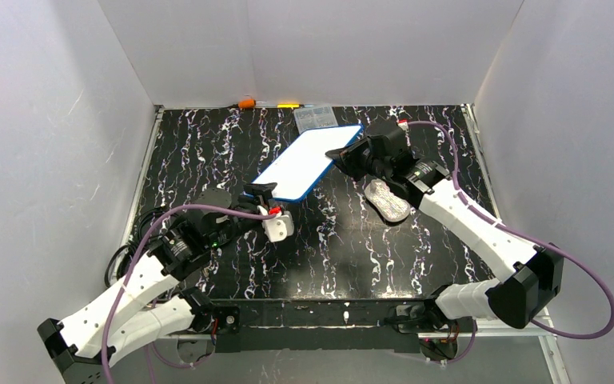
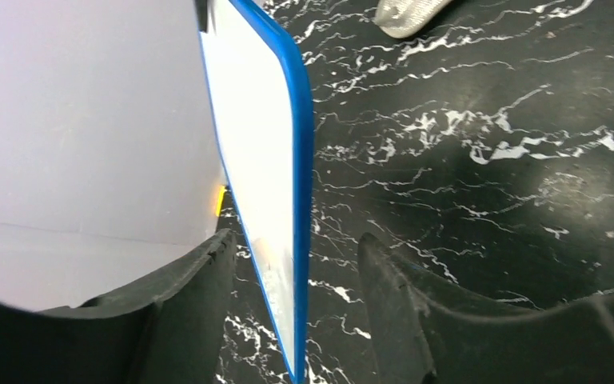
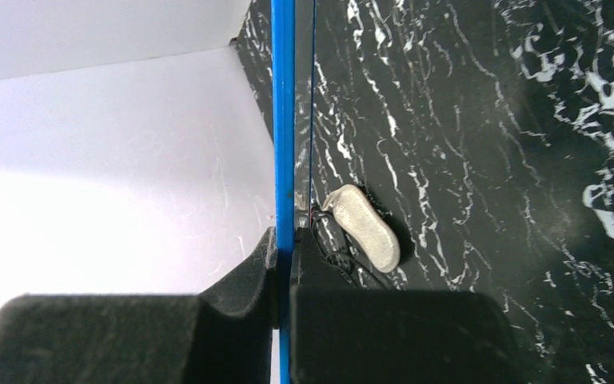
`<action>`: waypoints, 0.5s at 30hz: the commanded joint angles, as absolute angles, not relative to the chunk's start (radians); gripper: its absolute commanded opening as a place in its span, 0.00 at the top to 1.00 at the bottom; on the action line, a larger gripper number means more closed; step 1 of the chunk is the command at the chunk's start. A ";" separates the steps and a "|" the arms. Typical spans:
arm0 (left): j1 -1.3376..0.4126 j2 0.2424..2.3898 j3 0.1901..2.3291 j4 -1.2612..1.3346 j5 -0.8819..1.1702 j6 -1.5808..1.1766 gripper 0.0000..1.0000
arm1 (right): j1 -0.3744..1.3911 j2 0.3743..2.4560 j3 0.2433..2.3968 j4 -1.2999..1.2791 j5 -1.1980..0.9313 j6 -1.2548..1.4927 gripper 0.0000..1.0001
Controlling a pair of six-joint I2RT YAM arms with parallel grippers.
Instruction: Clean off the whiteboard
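Observation:
The whiteboard (image 1: 308,162), white with a blue rim and no clear scribbles, is held off the black marbled table, tilted on edge. My right gripper (image 1: 344,154) is shut on its far right edge; in the right wrist view both pads pinch the blue rim (image 3: 284,120) at the gripper (image 3: 284,256). My left gripper (image 1: 265,200) is open, its fingers either side of the board's near corner without touching. In the left wrist view the board (image 2: 256,160) stands between the spread fingers of the gripper (image 2: 296,280). A grey oval eraser pad (image 1: 387,200) lies on the table under the right arm.
A clear compartment box (image 1: 315,118), an orange object (image 1: 246,103) and a yellow marker (image 1: 289,105) lie along the back wall. White walls enclose the table on three sides. The pad also shows in the left wrist view (image 2: 408,12), and a second pad in the right wrist view (image 3: 366,228).

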State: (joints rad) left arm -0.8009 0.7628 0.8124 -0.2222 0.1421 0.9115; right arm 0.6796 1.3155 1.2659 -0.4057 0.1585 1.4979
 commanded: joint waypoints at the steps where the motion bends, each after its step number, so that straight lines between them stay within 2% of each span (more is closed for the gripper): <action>1: -0.804 0.801 0.825 -0.121 0.086 0.911 0.49 | 0.691 1.271 1.292 -0.269 0.143 1.578 0.99; 3: -0.803 0.826 0.834 -0.092 0.064 0.907 0.65 | 0.695 1.269 1.290 -0.262 0.129 1.580 0.99; 6: -0.803 0.863 0.864 -0.073 0.016 0.869 0.99 | 0.696 1.258 1.288 -0.273 0.112 1.567 0.99; 8: -0.804 0.890 0.899 -0.097 -0.029 0.819 1.00 | 0.696 1.243 1.277 -0.272 0.112 1.550 0.96; 11: -0.803 0.897 0.941 -0.140 -0.041 0.729 1.00 | 0.696 1.217 1.254 -0.273 0.107 1.501 0.76; 15: -0.802 0.896 1.009 -0.240 -0.023 0.555 1.00 | 0.693 1.169 1.207 -0.299 0.108 1.418 0.56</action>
